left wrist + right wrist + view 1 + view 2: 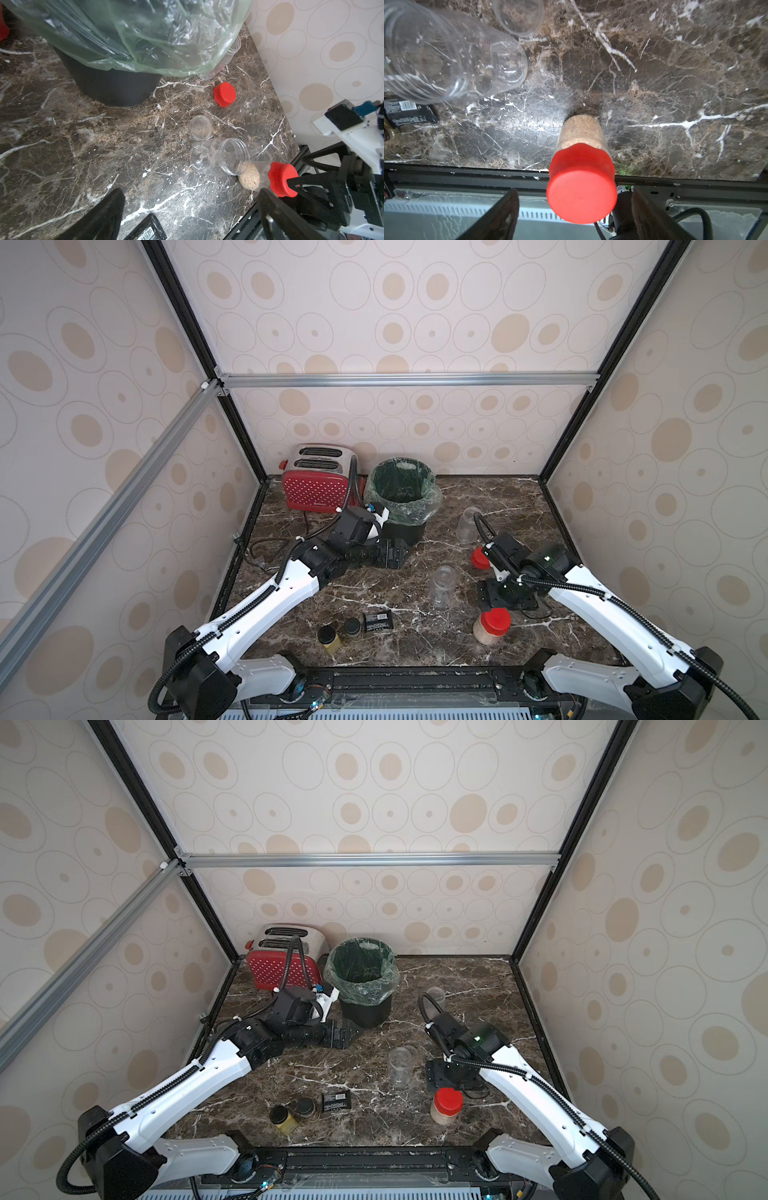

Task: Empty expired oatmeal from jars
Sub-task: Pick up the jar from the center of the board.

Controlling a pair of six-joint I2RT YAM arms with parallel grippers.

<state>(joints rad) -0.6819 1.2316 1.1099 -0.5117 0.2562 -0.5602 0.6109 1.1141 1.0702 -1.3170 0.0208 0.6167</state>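
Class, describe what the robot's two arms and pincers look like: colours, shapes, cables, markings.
The left arm and right arm have white shells and black joint housings. A black ribbed cable conduit runs along each. The left pincer and right pincer each have two flat black fingers. A green light glows on the right arm.

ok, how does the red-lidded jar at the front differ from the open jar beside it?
The front jar wears a red lid; the open jar has none. The front jar holds oatmeal; the open jar looks empty. Both: small, clear, upright on the table.
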